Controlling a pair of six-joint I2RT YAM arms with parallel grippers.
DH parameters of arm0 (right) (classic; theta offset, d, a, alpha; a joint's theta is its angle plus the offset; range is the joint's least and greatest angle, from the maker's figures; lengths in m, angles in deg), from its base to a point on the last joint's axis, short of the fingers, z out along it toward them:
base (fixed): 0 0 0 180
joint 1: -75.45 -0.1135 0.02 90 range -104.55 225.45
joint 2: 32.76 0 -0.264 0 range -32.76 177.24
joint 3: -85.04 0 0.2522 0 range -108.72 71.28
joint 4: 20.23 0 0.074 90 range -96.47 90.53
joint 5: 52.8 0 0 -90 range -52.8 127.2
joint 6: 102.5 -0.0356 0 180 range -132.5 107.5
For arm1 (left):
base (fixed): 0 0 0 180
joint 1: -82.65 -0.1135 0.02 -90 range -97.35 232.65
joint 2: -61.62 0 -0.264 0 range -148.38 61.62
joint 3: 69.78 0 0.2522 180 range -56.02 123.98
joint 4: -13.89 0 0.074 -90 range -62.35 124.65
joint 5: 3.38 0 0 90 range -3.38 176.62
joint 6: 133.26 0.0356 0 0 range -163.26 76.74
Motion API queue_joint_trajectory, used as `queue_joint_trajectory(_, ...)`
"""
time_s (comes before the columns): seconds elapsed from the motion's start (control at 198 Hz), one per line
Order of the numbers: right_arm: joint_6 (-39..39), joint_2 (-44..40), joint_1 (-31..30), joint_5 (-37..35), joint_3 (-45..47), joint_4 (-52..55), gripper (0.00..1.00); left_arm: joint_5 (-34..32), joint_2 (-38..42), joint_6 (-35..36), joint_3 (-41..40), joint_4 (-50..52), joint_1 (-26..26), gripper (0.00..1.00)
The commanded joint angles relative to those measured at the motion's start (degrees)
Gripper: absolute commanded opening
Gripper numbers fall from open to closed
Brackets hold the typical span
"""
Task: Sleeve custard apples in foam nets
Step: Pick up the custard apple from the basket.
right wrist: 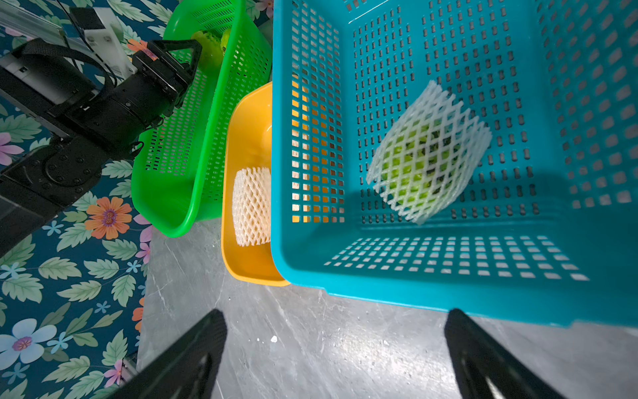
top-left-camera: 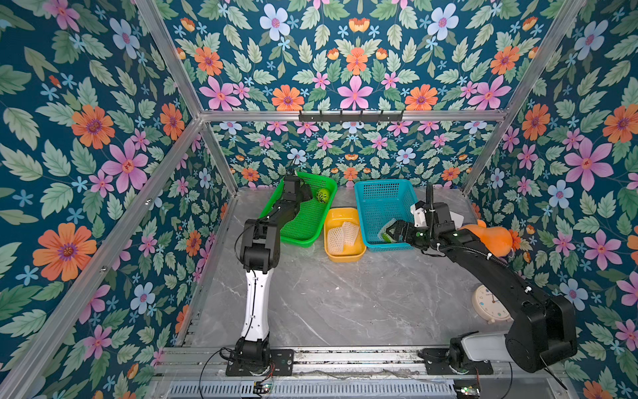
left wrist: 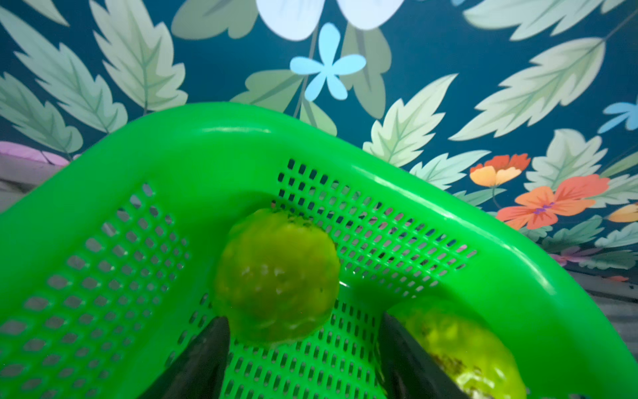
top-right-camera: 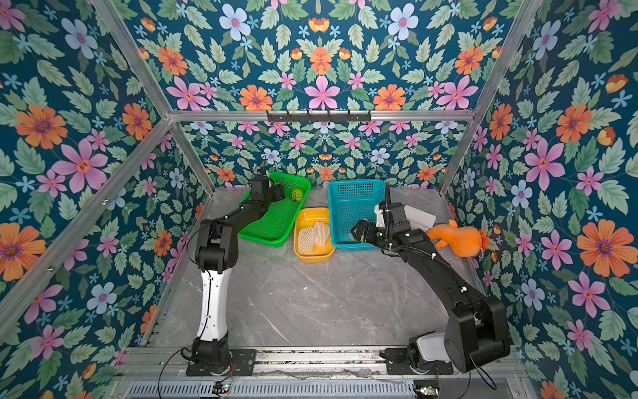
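A custard apple (left wrist: 276, 273), round, yellow-green and bumpy, sits in a far corner of the perforated green basket (left wrist: 103, 193). It is just ahead of my left jaws, which stand open and grip nothing, with one fingertip (left wrist: 214, 331) nearly at its skin. A second custard apple (left wrist: 462, 345) lies outside my other finger. Both are round, so neither shows a long axis.

My left arm (top-left-camera: 257, 241) rises from its base, folds at the elbow and reaches to 11 o'clock on the grey marbled bench (top-left-camera: 345, 304).

At 12 o'clock, two empty foam nets (top-left-camera: 341, 235), flattened white diamond mesh, lie in a smooth yellow tub (top-left-camera: 345, 257). At 1 o'clock, in the slotted teal basket (right wrist: 310, 103), the sleeved custard apple (right wrist: 407, 162) lies inside its foam net (right wrist: 445, 103), the tube on its side.

My right arm (top-left-camera: 483, 255) stretches low toward 1 o'clock. My right jaws gape wide and empty above the bench, by the teal basket's near wall.
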Motion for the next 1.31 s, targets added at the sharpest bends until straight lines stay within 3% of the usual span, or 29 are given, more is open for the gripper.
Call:
queue_joint_trajectory(0.0, 0.64, -0.19, -0.09, 0.12, -0.14, 0.16, 0.99, -0.55, -2.25, 0.73, 2.91, 1.96, -0.33, 0.80)
queue_joint_trajectory(0.242, 1.20, 0.53, -0.09, 0.22, -0.89, 0.85, 0.99, -2.48, -7.20, 0.89, 8.63, 3.91, -0.50, 0.98)
queue_joint_trajectory(0.576, 1.63, 1.02, -0.07, -0.13, -1.26, 1.55, 0.99, -2.03, -10.30, 1.34, 10.45, 0.50, -0.68, 0.97)
queue_joint_trajectory(0.661, 1.68, 1.28, -0.09, -0.05, -1.26, 1.74, 0.99, -2.64, -10.65, 1.33, 10.87, -0.12, -0.78, 0.94)
queue_joint_trajectory(0.929, 1.64, 1.61, -0.09, 0.12, -1.08, 1.85, 0.99, -2.23, -9.65, 2.39, 8.88, -3.87, -0.86, 0.70)
queue_joint_trajectory(1.101, 1.57, 1.68, -0.03, 0.27, -0.88, 1.78, 0.99, -2.53, -8.32, 2.69, 7.31, -5.08, -0.90, 0.66)
queue_joint_trajectory(1.308, 1.42, 1.86, -0.05, 0.70, -0.64, 1.00, 0.99, -2.12, -2.73, 2.70, -0.63, -8.93, -0.85, 0.63)
